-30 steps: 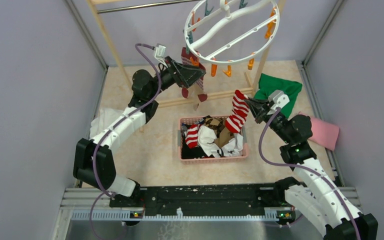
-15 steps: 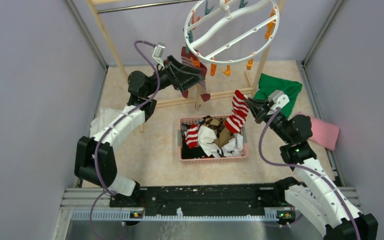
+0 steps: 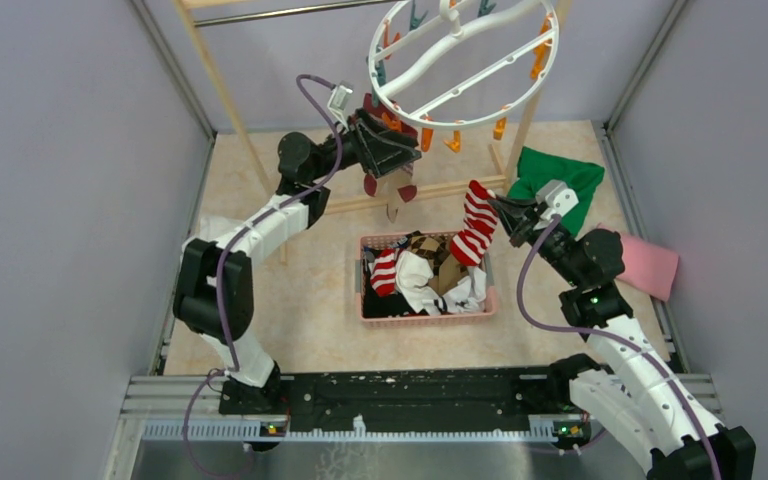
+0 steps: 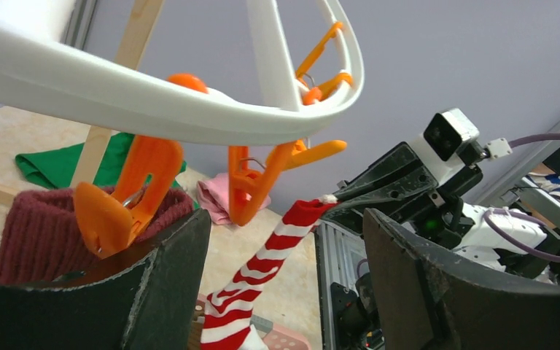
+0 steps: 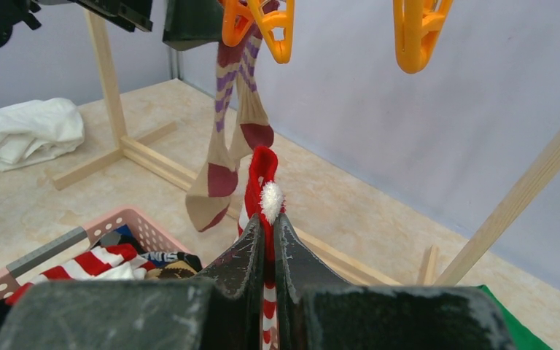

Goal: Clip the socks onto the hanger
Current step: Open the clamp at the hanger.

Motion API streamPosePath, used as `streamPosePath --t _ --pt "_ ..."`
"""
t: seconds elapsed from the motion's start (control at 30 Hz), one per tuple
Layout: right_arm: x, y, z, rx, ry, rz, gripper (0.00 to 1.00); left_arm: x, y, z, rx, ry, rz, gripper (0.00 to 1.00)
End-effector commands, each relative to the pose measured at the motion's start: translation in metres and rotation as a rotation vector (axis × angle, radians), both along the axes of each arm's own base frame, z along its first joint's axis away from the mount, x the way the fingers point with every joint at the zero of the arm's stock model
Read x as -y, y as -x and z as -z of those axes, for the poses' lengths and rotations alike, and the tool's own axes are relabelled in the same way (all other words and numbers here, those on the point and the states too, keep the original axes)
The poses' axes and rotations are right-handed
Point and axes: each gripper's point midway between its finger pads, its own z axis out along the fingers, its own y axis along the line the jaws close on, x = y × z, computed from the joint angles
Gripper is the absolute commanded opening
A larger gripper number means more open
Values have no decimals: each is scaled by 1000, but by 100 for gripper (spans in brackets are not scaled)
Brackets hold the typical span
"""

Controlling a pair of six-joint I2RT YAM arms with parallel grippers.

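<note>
The white ring hanger [image 3: 552,60] hangs at the back, orange pegs [image 3: 427,138] under its rim. My left gripper [image 3: 400,150] stands open just under the ring's near-left rim [image 4: 153,102], an orange peg [image 4: 127,193] by its left finger and another orange peg [image 4: 251,182] above the gap. A tan and maroon striped pair of socks [image 3: 395,185] hangs clipped there. My right gripper [image 3: 500,208] is shut on the cuff of a red-and-white striped sock [image 3: 475,225], which dangles over the basket. Its red cuff [image 5: 262,175] sticks up between the shut fingers [image 5: 240,255].
A pink basket [image 3: 370,310] with several more socks sits mid-table. A green cloth [image 3: 560,180] and a pink cloth [image 3: 650,265] lie at the right, a white cloth [image 3: 205,235] at the left. The wooden rack frame [image 3: 225,90] stands behind, its foot bars on the table.
My left arm has shifted slightly right, its open gripper still under the ring by the orange pegs. The right gripper and the striped sock have stayed put.
</note>
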Motion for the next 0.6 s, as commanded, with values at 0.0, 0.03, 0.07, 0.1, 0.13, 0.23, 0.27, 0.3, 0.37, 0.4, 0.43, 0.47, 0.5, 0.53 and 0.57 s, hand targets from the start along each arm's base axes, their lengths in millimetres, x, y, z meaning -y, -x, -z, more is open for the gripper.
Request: streamPosePath --t 0.0,0.03,0.07,0.1,0.13,0.23,0.27,0.3,0.37,0.4,0.43,0.47,0.5,0.53,0.57 --pt "2 0 -16 55 0 5 0 5 -2 -19 140 26 20 82" --pt "2 0 -16 55 1 7 0 6 -5 -19 154 25 15 82" --pt "3 0 -16 55 1 8 0 7 -7 -19 164 25 10 83" --pt "3 0 -16 54 1 9 0 7 -10 -20 174 27 5 83" --pt "3 0 -16 54 2 9 0 8 -12 -20 184 30 -2 83" --pt "4 0 -15 53 4 14 0 9 -17 -23 201 42 -5 83" --pt "4 0 -15 54 4 14 0 10 -18 -23 201 47 -1 83" --pt "4 0 -15 54 4 15 0 11 -19 -25 203 55 2 83" --pt "5 -1 -15 53 5 18 0 11 -20 -27 204 69 9 83" --pt "4 -1 -15 53 5 16 0 12 -20 -27 201 71 12 83" --pt "4 -1 -14 53 6 16 0 13 -21 -28 204 73 13 83" --pt "4 -1 -14 53 5 16 0 14 -22 -28 204 73 13 82" --pt "4 -1 -15 54 5 15 0 15 -22 -28 202 75 13 82" --pt "4 -1 -15 54 5 15 0 15 -23 -29 199 77 13 82" --pt "4 -1 -15 55 4 15 0 16 -24 -28 195 77 16 82"
